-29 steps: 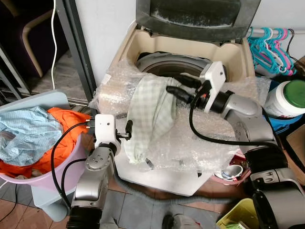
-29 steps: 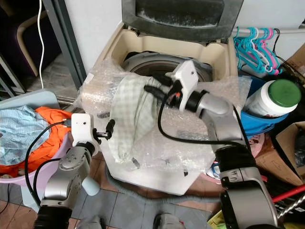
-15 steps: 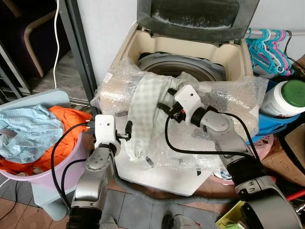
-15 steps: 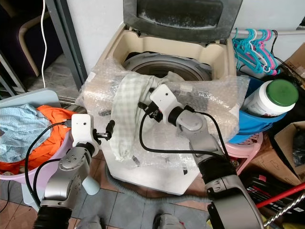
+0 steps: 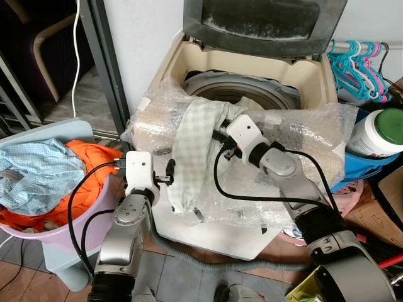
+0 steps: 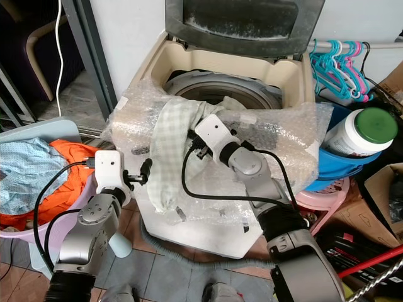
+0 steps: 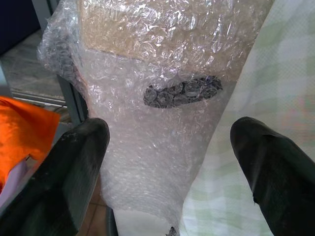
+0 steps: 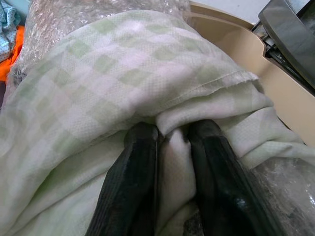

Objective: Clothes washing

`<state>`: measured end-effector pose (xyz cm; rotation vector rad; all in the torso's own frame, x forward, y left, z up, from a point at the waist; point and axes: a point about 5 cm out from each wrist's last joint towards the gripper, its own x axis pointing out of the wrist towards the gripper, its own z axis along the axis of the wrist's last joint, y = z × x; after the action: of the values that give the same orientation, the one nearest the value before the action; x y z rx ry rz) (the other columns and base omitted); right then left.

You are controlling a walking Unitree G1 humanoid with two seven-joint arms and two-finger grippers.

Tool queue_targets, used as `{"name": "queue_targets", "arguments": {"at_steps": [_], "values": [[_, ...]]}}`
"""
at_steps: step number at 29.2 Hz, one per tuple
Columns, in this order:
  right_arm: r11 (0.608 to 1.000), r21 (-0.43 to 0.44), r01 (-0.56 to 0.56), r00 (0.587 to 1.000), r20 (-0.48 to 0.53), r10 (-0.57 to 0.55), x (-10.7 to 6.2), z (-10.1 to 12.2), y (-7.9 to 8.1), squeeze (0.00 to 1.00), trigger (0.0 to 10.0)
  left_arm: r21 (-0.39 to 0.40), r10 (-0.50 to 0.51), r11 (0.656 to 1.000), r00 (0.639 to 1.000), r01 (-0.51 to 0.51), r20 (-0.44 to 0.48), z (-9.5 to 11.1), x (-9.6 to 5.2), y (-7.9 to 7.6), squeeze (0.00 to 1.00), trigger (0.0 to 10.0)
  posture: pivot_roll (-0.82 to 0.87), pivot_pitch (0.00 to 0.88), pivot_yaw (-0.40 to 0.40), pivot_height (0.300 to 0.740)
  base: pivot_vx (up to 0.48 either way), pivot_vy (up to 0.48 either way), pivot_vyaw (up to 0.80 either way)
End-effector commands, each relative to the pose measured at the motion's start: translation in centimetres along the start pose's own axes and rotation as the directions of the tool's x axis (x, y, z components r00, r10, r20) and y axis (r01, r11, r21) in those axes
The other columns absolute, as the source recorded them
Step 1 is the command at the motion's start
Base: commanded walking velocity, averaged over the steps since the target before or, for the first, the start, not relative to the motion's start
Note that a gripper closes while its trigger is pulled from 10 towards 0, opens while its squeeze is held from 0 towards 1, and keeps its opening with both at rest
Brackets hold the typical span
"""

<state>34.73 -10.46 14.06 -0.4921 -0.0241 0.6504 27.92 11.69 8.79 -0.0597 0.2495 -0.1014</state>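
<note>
R hand [image 8: 170,162] pinches fold of checked cloth [image 5: 192,145] at washer [image 5: 302,63] rim; drum just behind. L hand [image 7: 167,162] wide open, empty, near cloth's hanging end.

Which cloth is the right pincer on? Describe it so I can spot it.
Find the open washer wrapped in bubble wrap. Over its front rim hangs a pale green checked cloth, pinched by the right pincer. The other clothes, orange and blue, sit in the basket.

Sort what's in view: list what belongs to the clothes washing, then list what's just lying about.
Part of the job:
checked cloth, pinched by the right gripper
washing machine, lid up
laundry basket of clothes
left gripper, open beside the machine

Lying about:
hangers
green-lidded jar
bubble wrap
</note>
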Motion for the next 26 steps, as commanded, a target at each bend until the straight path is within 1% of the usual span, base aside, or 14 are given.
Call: {"name": "queue_targets", "arguments": {"at_steps": [1, 5, 9, 12, 13, 14, 16, 17, 19, 20, 21, 23, 25, 26], "values": [[1.0, 0.009, 0.01, 0.999, -0.033, -0.01, 0.0, -0.6, -0.2, 0.0, 0.0, 0.009, -0.016, 1.0, 1.0, 0.016, 0.0, 0.1, 0.1, -0.4, 0.0, 10.0, -0.04, 0.0, -0.043, 0.74, 0.0, 0.0, 0.0], [1.0, 0.018, 0.005, 1.0, -0.023, -0.005, 0.1, -0.4, -0.1, 0.0, 0.0, 0.012, -0.013, 1.0, 1.0, 0.013, 0.0, 0.1, 0.1, -0.3, 0.0, 10.0, -0.04, 0.0, -0.042, 0.74, 0.0, 0.0, 0.0], [1.0, 0.018, 0.01, 1.0, -0.014, -0.01, 0.2, -0.1, -0.6, 0.0, 0.0, 0.011, -0.014, 1.0, 1.0, 0.014, 0.0, 0.1, 0.1, -0.3, 0.0, 10.0, -0.04, 0.0, -0.041, 0.74, 0.0, 0.0, 0.0], [0.999, 0.041, -0.029, 0.998, 0.059, 0.027, 0.1, 0.9, -1.7, 0.0, 0.0, 0.019, -0.014, 1.0, 1.0, 0.014, 0.0, 0.1, 0.1, -0.3, 0.0, 10.0, -0.04, 0.0, -0.04, 0.74, 0.0, 0.0, 0.0], [0.997, 0.072, -0.038, 0.995, 0.093, 0.032, 0.1, 1.7, -2.7, 0.0, 0.0, 0.021, -0.014, 1.0, 1.0, 0.014, 0.0, 0.1, 0.2, -0.3, 0.0, 10.0, -0.04, 0.0, -0.038, 0.74, 0.0, 0.0, 0.0], [0.996, 0.078, -0.038, 0.995, 0.098, 0.03, 0.1, 1.8, -2.9, 0.0, 0.0, 0.021, -0.014, 1.0, 1.0, 0.014, 0.0, 0.1, 0.2, -0.3, 0.0, 10.0, -0.04, 0.0, -0.038, 0.74, 0.0, 0.0, 0.0], [0.998, 0.053, 0.031, 0.996, 0.087, -0.035, 0.2, 2.8, -5.9, 0.0, 0.0, 0.02, -0.017, 1.0, 1.0, 0.017, 0.0, 0.1, 0.2, -0.3, 0.0, 10.0, -0.04, 0.0, -0.037, 0.74, 0.0, 0.0, 0.0], [0.998, 0.053, 0.031, 0.996, 0.087, -0.035, 0.2, 2.8, -5.9, 0.0, 0.0, 0.02, -0.017, 1.0, 1.0, 0.017, 0.0, 0.1, 0.2, -0.3, 0.0, 10.0, -0.04, 0.0, -0.037, 0.74, 0.0, 0.0, 0.0], [0.994, 0.074, 0.085, 0.991, 0.097, -0.092, 0.3, 3.7, -7.8, 0.0, 0.0, 0.021, -0.017, 1.0, 1.0, 0.017, 0.002, 0.2, 0.3, -0.4, 0.0, 10.0, -0.03, 0.0, -0.04, 0.74, 0.0, 0.0, 0.0], [0.994, 0.074, 0.085, 0.991, 0.097, -0.092, 0.3, 3.7, -7.8, 0.0, 0.0, 0.021, -0.017, 1.0, 1.0, 0.017, 0.002, 0.2, 0.3, -0.4, 0.0, 10.0, -0.03, 0.0, -0.04, 0.74, 0.0, 0.0, 0.0], [0.988, 0.069, 0.14, 0.983, 0.112, -0.147, 0.2, 4.6, -9.4, 0.0, 0.0, 0.02, -0.015, 1.0, 1.0, 0.014, 0.006, 0.3, 0.4, -0.4, 0.0, 10.0, -0.03, 0.0, -0.043, 0.74, 0.0, 0.0, 0.0], [0.952, 0.075, 0.297, 0.941, 0.149, -0.305, -0.3, 6.2, -12.1, 0.0, 0.0, 0.018, -0.01, 1.0, 1.0, 0.01, 0.008, 0.3, 0.3, -0.3, 0.0, 10.0, -0.03, 0.0, -0.044, 0.74, 0.0, 0.0, 0.0], [0.869, 0.153, 0.471, 0.858, 0.149, -0.491, -1.2, 7.3, -14.8, 0.0, 0.0, 0.017, -0.006, 1.0, 1.0, 0.006, 0.006, 0.2, 0.2, -0.2, 0.0, 10.0, -0.03, 0.0, -0.047, 0.74, 0.0, 0.0, 0.0], [0.869, 0.153, 0.471, 0.858, 0.149, -0.491, -1.2, 7.3, -14.8, 0.0, 0.0, 0.017, -0.006, 1.0, 1.0, 0.006, 0.006, 0.2, 0.2, -0.2, 0.0, 10.0, -0.03, 0.0, -0.047, 0.74, 0.0, 0.0, 0.0]]}}
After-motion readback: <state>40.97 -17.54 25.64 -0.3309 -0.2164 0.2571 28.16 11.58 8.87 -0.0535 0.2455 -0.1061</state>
